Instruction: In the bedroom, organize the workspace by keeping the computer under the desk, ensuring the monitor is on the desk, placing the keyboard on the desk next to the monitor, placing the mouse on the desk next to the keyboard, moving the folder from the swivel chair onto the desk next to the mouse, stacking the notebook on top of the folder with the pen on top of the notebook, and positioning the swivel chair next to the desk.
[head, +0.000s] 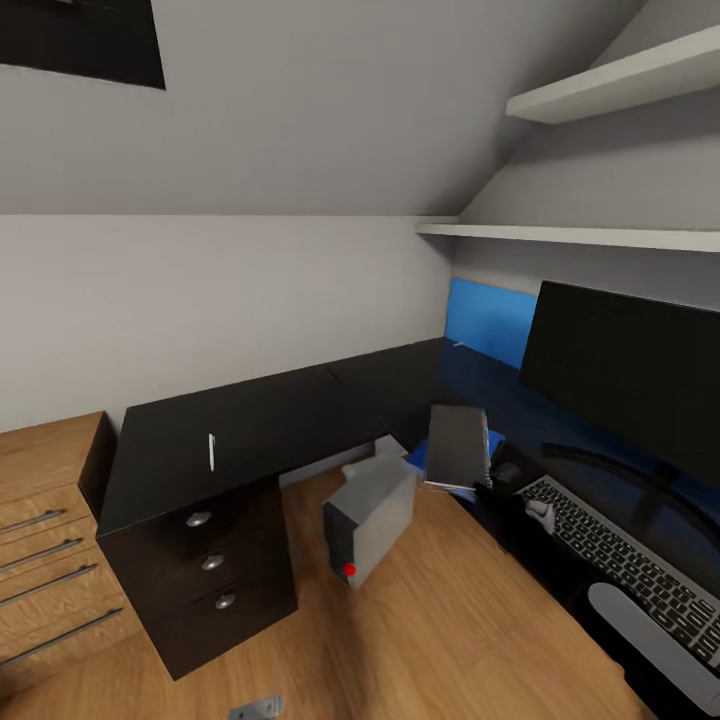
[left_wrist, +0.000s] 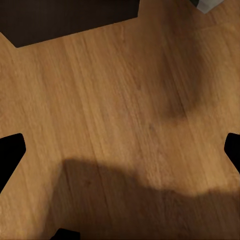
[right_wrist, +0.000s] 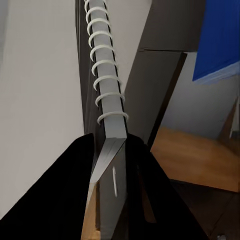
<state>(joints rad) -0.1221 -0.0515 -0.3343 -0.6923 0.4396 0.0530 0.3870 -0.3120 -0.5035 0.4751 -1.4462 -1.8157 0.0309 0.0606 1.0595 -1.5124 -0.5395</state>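
Open wood floor (head: 450, 620) between drawer unit (head: 205, 575) & the desk's right wing; computer (head: 372, 520) stands there, under/near the inner corner, red dot at front. Desk (head: 260, 420) top on the left wing mostly bare, pen (head: 211, 452) lying near its front edge. Right wing crowded: monitor (head: 625, 365), keyboard (head: 625, 555) just in front of it. Folder (head: 490, 320) blue, near the front edge, just below the notebook.

Right gripper (right_wrist: 112, 150) pinches the notebook (head: 458, 445) by its edge: dark-grey, white spiral rings, held tilted above the desk edge. Left gripper (left_wrist: 120, 145) spread wide, over floor, nothing between fingers (left_wrist: 11, 152).
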